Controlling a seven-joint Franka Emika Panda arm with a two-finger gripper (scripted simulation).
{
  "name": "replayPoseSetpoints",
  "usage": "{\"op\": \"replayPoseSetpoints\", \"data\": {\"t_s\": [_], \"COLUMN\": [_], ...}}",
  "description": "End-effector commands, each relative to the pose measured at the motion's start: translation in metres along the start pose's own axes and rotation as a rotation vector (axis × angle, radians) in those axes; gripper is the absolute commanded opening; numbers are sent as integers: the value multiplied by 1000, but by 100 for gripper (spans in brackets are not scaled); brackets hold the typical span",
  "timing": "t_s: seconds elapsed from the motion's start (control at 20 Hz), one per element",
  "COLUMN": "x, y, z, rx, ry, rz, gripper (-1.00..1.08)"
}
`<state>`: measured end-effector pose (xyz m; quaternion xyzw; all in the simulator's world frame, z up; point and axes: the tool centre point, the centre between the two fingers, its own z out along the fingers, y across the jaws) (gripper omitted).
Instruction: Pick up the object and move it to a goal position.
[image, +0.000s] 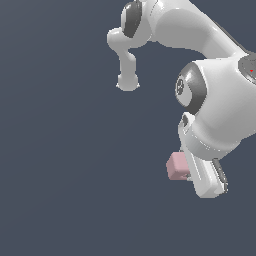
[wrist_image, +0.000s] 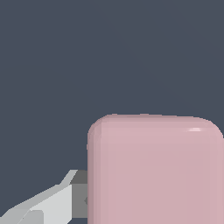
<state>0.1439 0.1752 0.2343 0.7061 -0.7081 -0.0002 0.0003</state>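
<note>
The object (image: 176, 166) is a small pink cube, seen in the exterior view just off the end of the white arm, toward the exterior view's left of the hand. My gripper (image: 187, 172) is shut on it, and the hand's body hides most of the fingers there. In the wrist view the object (wrist_image: 155, 170) fills much of the picture, very close to the camera. One grey-padded finger (wrist_image: 65, 202) presses against its side. The other finger is outside that picture. Only plain dark background shows around the cube.
The arm's large white links (image: 220, 100) and its base column (image: 127, 70) stand behind the hand in the exterior view. All around is one even dark blue-grey background with no other objects or edges showing.
</note>
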Motion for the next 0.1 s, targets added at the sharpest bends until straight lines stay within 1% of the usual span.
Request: {"op": "replayPoseSetpoints", "data": {"t_s": [0.0,0.05], "x": [-1,-1], "y": [-1,-1], "z": [-1,-1], "rx": [1,1], "ry": [0,0], "rz": [0,0], "gripper": [-100,-100]}}
